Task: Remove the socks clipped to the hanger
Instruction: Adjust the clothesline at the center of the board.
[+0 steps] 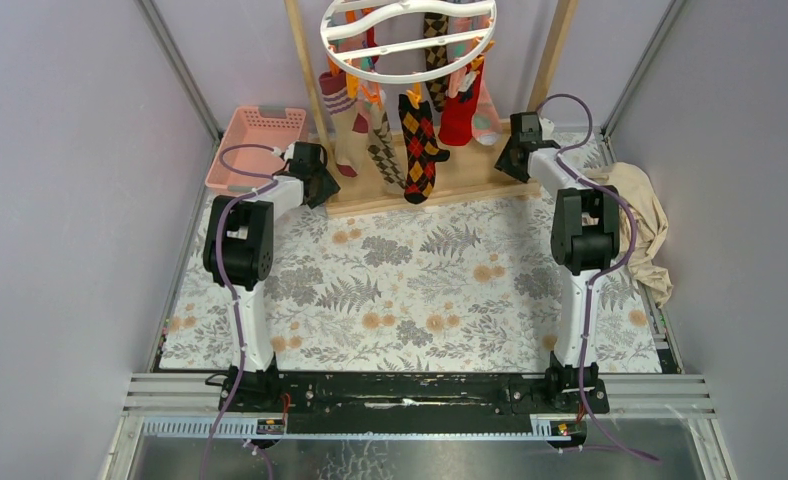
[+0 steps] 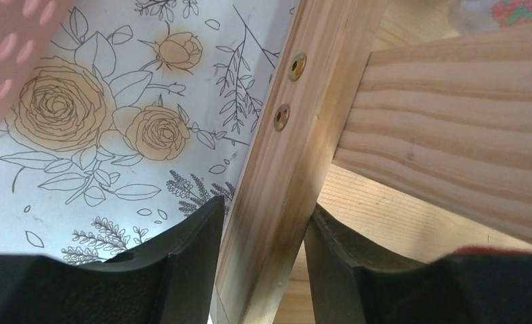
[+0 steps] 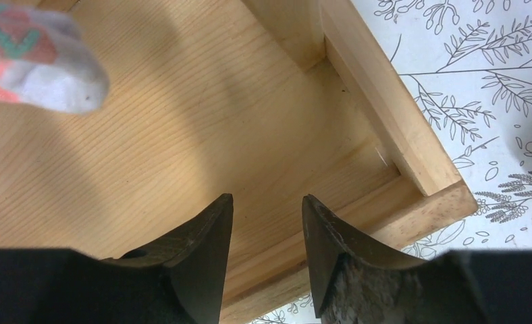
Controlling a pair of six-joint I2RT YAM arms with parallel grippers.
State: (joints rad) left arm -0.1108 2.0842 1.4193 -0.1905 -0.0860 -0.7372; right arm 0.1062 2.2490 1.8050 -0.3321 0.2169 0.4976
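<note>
The hanger [image 1: 407,35], a white ring with coloured clips, hangs at the top centre from a wooden frame [image 1: 470,178]. Several socks hang clipped to it: a red-black argyle sock [image 1: 420,150], a brown argyle sock [image 1: 385,150], a red sock [image 1: 460,115] and a striped pink sock [image 1: 342,125]. My left gripper [image 2: 264,206] is open low at the frame's left end, its fingers straddling a wooden rail [image 2: 283,148]. My right gripper [image 3: 268,199] is open and empty over the frame's base board [image 3: 182,121] near its right corner. A pink patched sock toe [image 3: 37,57] hangs above it.
A pink basket [image 1: 255,145] stands at the back left beside my left arm. A beige cloth [image 1: 642,225] lies at the right edge next to my right arm. The floral mat [image 1: 420,290] covers the table in front of the frame.
</note>
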